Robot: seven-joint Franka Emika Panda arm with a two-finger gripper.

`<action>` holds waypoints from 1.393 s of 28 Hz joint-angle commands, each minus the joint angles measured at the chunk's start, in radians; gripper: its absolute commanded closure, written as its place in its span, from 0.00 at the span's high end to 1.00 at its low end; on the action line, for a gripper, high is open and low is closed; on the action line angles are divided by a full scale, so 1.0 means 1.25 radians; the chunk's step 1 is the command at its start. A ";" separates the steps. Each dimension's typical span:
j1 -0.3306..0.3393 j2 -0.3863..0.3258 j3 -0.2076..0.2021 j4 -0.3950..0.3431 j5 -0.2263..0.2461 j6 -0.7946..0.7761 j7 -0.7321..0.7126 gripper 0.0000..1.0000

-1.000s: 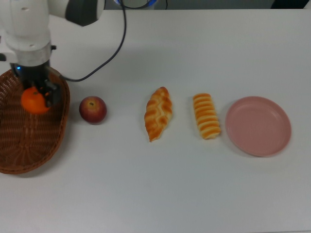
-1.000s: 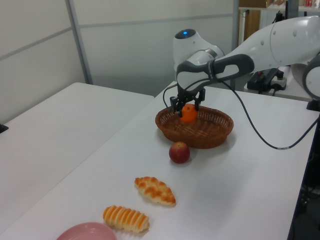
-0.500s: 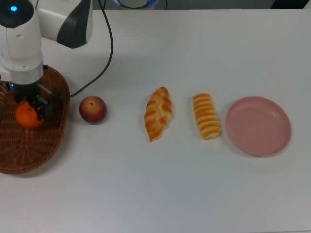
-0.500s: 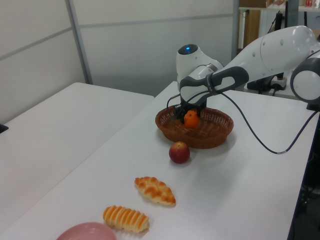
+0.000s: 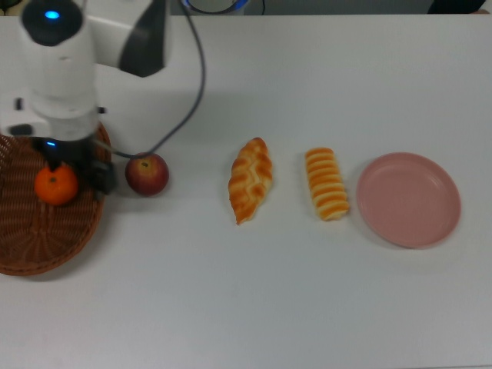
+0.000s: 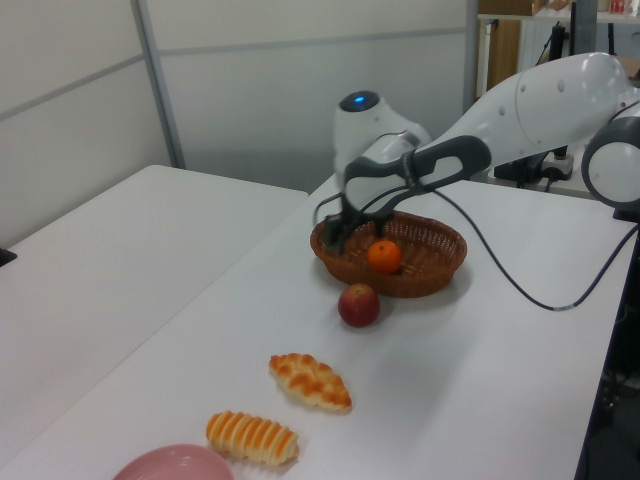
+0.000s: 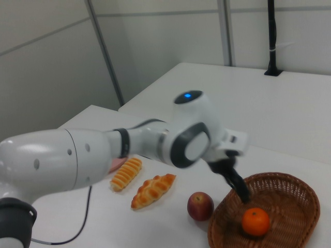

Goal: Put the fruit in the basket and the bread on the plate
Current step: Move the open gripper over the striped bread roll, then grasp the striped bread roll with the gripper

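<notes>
Resting inside the brown woven basket (image 5: 46, 246), the bright orange mandarin (image 5: 56, 185) is free of my claw (image 5: 77, 171), which holds nothing; its fingers stand fully open. In the top view my claw hangs over the basket rim, at 3 o'clock from the mandarin. The dark red apple (image 5: 147, 174), with yellowish patches, sits on the white tabletop (image 5: 254, 300) just outside the basket, at 3 o'clock from it. Farther toward 3 o'clock lie the pointed braided loaf (image 5: 250, 180), then the ridged roll (image 5: 326, 183) with pale stripes, then the flat pink plate (image 5: 408, 199), with nothing on it.
</notes>
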State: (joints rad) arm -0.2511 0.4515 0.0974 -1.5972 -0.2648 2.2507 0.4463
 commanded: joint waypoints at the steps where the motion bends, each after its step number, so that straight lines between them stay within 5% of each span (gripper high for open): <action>1: 0.043 -0.013 0.064 -0.001 0.013 -0.008 0.004 1.00; 25: 0.372 -0.007 0.071 -0.014 0.057 -0.090 0.007 1.00; 31: 0.407 0.012 0.071 -0.024 0.057 -0.105 0.030 1.00; 35: 0.411 0.013 0.071 -0.049 0.056 -0.103 0.023 0.78; 39: 0.412 0.030 0.071 -0.050 0.055 -0.102 0.025 0.74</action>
State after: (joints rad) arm 0.2571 0.4860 0.1991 -1.6430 -0.2116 2.1334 0.4775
